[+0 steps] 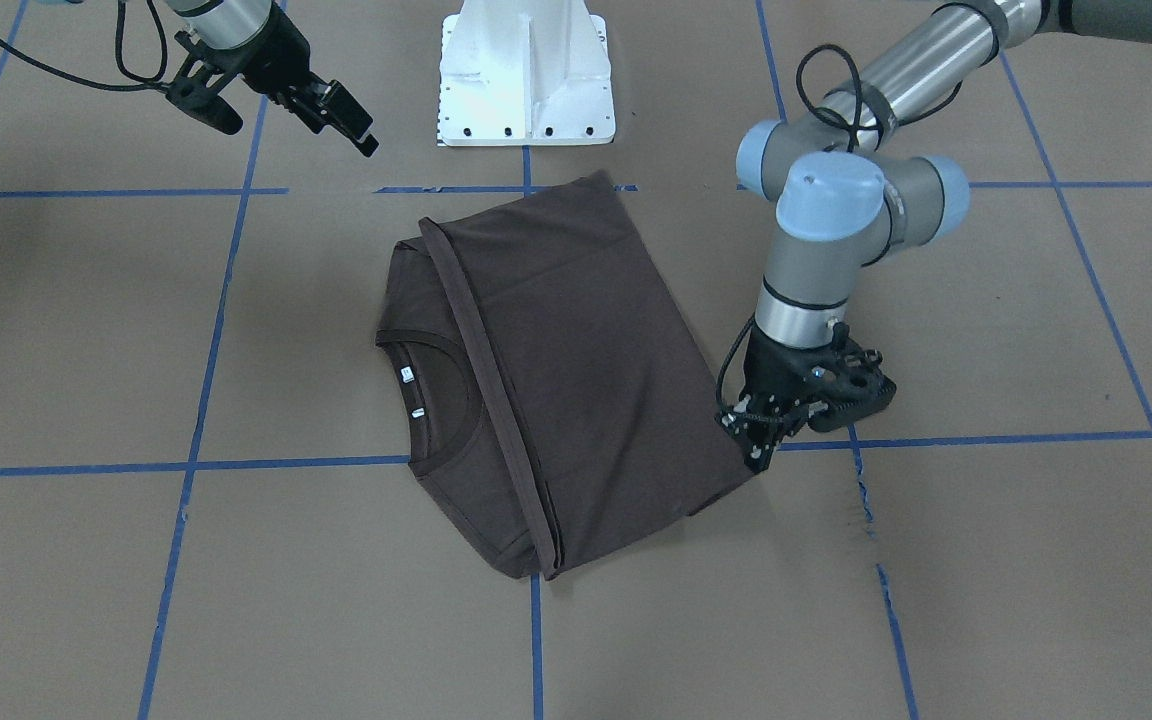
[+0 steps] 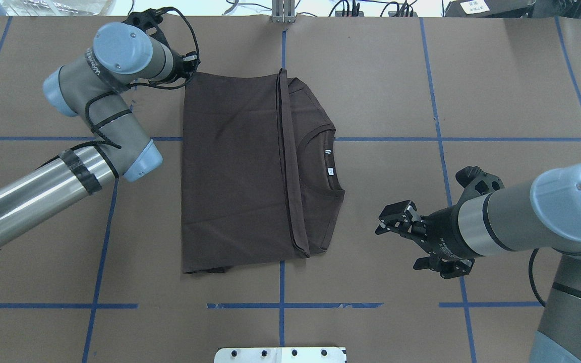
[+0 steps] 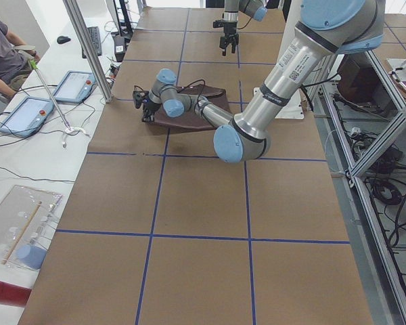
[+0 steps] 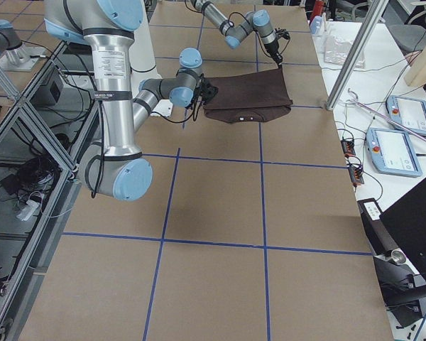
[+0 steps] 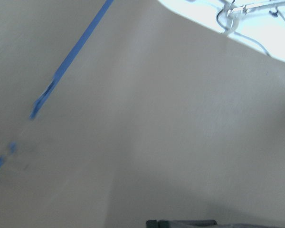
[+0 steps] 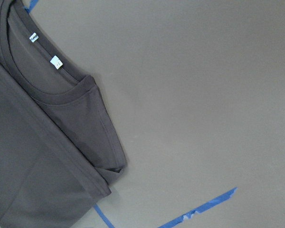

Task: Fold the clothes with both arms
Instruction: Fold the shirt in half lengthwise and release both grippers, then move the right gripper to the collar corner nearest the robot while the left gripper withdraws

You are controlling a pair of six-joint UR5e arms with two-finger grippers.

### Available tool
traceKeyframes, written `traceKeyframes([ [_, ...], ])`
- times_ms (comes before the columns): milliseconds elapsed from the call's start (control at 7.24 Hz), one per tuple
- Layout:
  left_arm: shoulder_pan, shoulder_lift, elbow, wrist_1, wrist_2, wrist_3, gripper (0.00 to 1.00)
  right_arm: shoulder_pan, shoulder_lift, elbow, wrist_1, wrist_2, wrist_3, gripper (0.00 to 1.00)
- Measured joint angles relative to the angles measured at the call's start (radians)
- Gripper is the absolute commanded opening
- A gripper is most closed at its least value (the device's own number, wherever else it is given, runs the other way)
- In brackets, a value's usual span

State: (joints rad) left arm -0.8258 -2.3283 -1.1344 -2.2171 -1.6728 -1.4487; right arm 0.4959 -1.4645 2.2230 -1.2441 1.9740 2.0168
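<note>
The dark brown T-shirt lies flat mid-table, folded over itself, with its collar and white tags showing toward my right arm. The shirt has its far corner under my left gripper, which points down at it. Its fingers grip the cloth. My right gripper hovers open and empty beside the collar side, apart from the cloth. The right wrist view shows the shirt from above, with no fingers in sight. The left wrist view shows mostly bare table paper.
The white pedestal base stands at the robot's edge of the table. Blue tape lines cross the brown paper. At the table's far side, tablets are on a side bench, with a seated person beside it.
</note>
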Motion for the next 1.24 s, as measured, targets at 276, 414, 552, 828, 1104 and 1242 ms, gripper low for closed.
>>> traceKeyframes([
  [276, -0.014, -0.033, 0.057, -0.047, -0.027, 0.005, 0.5, 0.017, 0.11, -0.078, -0.002, -0.06, -0.002, 1.0],
  [414, -0.017, -0.004, -0.001, -0.05, -0.081, 0.003, 0.5, 0.018, 0.211, -0.177, -0.004, -0.087, -0.011, 1.0],
  [552, -0.022, 0.078, -0.131, -0.049, -0.145, 0.0, 0.5, 0.017, 0.304, -0.287, -0.005, -0.099, -0.052, 1.0],
  [828, -0.033, 0.251, -0.38, -0.046, -0.24, -0.002, 0.5, 0.006, 0.423, -0.447, -0.005, -0.107, -0.254, 1.0],
  [1104, -0.037, 0.31, -0.454, -0.044, -0.27, -0.003, 0.5, -0.031, 0.528, -0.583, -0.016, -0.146, -0.482, 1.0],
  [1242, -0.038, 0.318, -0.46, -0.043, -0.273, -0.003, 0.5, -0.064, 0.563, -0.616, -0.053, -0.188, -0.569, 1.0],
])
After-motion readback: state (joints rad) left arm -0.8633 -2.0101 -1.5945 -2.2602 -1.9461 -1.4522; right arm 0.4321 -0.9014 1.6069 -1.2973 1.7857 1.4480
